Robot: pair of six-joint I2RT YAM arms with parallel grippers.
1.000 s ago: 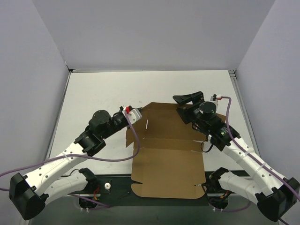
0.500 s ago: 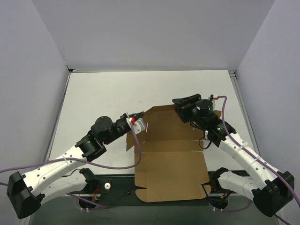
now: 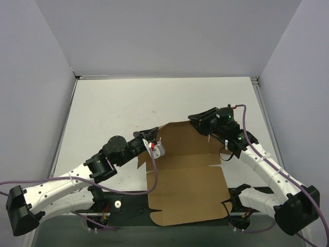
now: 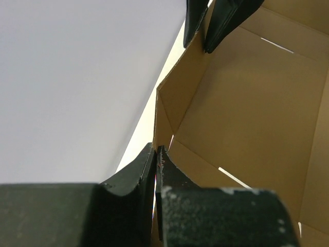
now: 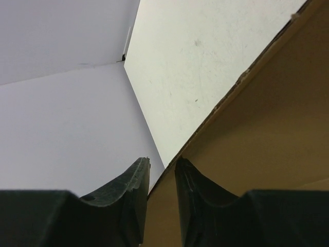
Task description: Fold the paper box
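Folding barely started: paper box [image 3: 185, 170] mostly flat, left gripper [image 4: 155, 152] clamped on its left wall, right gripper [image 5: 162, 167] straddling the far edge, and I can't tell if it's pinched.

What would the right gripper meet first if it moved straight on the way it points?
The paper box: its cardboard edge sits between the right gripper's fingers, so it would slide deeper onto it. Beyond looks like white table, depth unclear.

The brown paper box [image 3: 187, 175] lies mostly flat (far panel and side flaps raised).
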